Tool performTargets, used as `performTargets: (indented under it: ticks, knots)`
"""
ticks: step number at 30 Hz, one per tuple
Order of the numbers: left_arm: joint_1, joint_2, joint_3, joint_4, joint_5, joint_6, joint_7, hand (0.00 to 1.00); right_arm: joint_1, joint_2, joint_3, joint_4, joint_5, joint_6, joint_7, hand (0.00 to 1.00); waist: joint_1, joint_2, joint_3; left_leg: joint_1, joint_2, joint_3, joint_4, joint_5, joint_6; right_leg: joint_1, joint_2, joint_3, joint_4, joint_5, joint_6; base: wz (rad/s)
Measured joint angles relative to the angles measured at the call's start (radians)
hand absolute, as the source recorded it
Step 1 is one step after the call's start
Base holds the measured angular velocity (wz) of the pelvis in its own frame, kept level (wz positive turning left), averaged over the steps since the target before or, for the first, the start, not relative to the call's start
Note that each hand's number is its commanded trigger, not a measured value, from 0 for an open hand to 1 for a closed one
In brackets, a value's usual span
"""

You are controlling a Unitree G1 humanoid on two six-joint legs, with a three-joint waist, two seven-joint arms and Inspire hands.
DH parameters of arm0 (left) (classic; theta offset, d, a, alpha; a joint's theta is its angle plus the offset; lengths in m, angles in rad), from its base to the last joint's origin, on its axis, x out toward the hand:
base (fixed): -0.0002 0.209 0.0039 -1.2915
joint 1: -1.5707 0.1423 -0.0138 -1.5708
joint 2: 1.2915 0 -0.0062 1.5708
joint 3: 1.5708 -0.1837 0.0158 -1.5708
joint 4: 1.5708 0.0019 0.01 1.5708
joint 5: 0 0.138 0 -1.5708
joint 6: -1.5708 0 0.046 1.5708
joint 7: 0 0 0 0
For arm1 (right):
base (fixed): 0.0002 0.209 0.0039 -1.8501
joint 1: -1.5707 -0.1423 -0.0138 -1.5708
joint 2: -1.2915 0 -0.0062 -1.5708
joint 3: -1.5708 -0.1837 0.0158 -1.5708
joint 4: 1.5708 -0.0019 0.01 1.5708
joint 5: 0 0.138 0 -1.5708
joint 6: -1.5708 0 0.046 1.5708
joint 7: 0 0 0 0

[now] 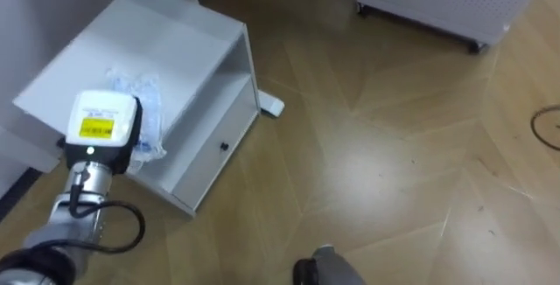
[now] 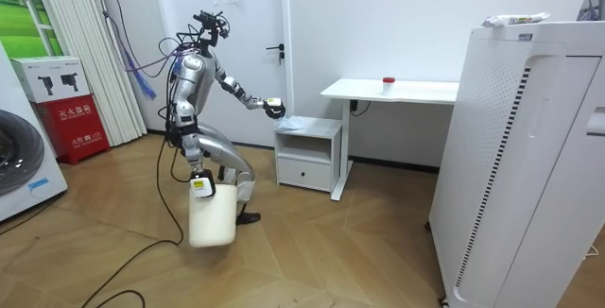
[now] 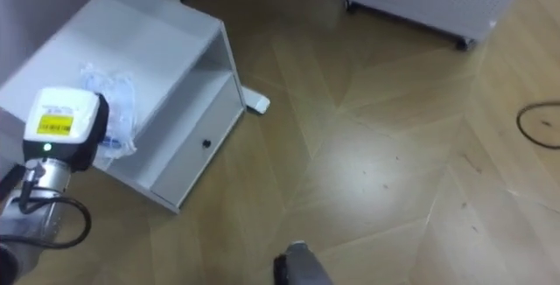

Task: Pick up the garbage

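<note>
Left robot hand (image 1: pixel 103 128), grip indiscernible, hovers over plastic wrap (image 1: pixel 131 86) on the cabinet (image 1: pixel 184 36), at 9 o'clock. A skewed grasp could push the light wrap off the edge.

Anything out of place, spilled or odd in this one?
Yes: a crumpled clear plastic wrapper lies on top of the small white cabinet, partly beneath the left hand. It looks like loose litter on furniture rather than something stored there. The right hand hangs low at the top of a white bin.
</note>
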Motion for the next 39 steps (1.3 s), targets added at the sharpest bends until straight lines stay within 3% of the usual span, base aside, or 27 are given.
performTargets:
  ticks: [2,6,9,11,14,17,22,26,31,39]
  knots:
    - [0.000,-0.002,0.004,-0.035,-0.046,-0.035,0.004,1.00,-0.019,-0.004,-0.001,0.002,-0.010,-0.020,-0.045,1.00,0.014,0.000,0.0000,0.017,-0.016,-0.002,-0.025,0.008,-0.011,0.017,-0.004,-0.001,-0.020,0.004,0.001,0.00]
    - [0.016,-0.013,0.012,-0.102,-0.094,-0.061,0.006,1.00,-0.061,0.000,-0.001,0.012,-0.091,-0.024,-0.095,1.00,0.027,-0.002,0.0005,0.062,-0.027,0.005,-0.074,0.030,-0.009,0.060,-0.009,-0.004,-0.053,0.009,0.007,0.01]
    - [0.031,-0.050,0.023,-0.156,-0.108,-0.089,0.007,1.00,-0.097,-0.004,-0.001,0.013,-0.189,-0.027,-0.134,1.00,0.039,-0.003,0.0007,0.103,-0.042,0.012,-0.137,0.051,-0.011,0.097,-0.020,-0.004,-0.098,0.015,0.012,0.10]
    - [0.077,-0.067,0.024,-0.208,-0.129,-0.117,0.008,1.00,-0.128,0.000,-0.005,0.013,-0.184,-0.034,-0.162,1.00,0.047,-0.004,-0.0002,0.130,-0.042,0.020,-0.187,0.065,-0.012,0.121,-0.015,-0.004,-0.140,0.026,0.011,0.00]
    - [0.116,-0.076,0.024,-0.254,-0.167,-0.144,0.008,1.00,-0.177,0.028,-0.029,0.013,-0.088,-0.091,-0.182,1.00,0.047,-0.007,-0.0022,0.138,-0.041,0.018,-0.218,0.083,-0.021,0.129,-0.004,-0.007,-0.172,0.040,-0.003,-0.06]
    - [0.121,-0.086,0.024,-0.271,-0.165,-0.172,0.008,1.00,-0.219,0.057,-0.046,0.021,-0.014,-0.134,-0.196,1.00,0.049,-0.007,-0.0023,0.142,-0.038,0.014,-0.228,0.086,-0.018,0.138,-0.004,-0.018,-0.184,0.043,-0.005,0.00]
    - [0.133,-0.123,0.022,-0.282,-0.238,-0.190,0.006,1.00,-0.263,0.100,-0.043,0.021,0.040,-0.148,-0.190,1.00,0.067,-0.014,-0.0059,0.173,-0.042,0.009,-0.255,0.088,-0.018,0.176,-0.005,-0.031,-0.219,0.044,0.001,0.02]
    - [0.181,-0.139,0.022,-0.283,-0.281,-0.193,-0.015,1.00,-0.269,0.117,-0.043,0.028,0.044,-0.148,-0.163,1.00,0.079,-0.024,-0.0116,0.228,-0.044,0.008,-0.289,0.091,-0.013,0.238,-0.007,-0.041,-0.256,0.045,0.011,0.05]
    - [0.210,-0.155,0.017,-0.285,-0.323,-0.193,-0.044,1.00,-0.295,0.116,-0.045,0.070,0.042,-0.148,-0.149,1.00,0.082,-0.037,-0.0181,0.248,-0.060,0.008,-0.323,0.103,-0.001,0.262,-0.022,-0.049,-0.287,0.054,0.025,0.05]
    - [0.256,-0.170,0.004,-0.352,-0.349,-0.200,-0.078,1.00,-0.315,0.106,-0.046,0.099,0.028,-0.149,-0.136,1.00,0.114,-0.063,-0.0162,0.250,-0.060,0.026,-0.332,0.101,0.013,0.256,-0.021,-0.029,-0.304,0.067,0.044,-0.06]
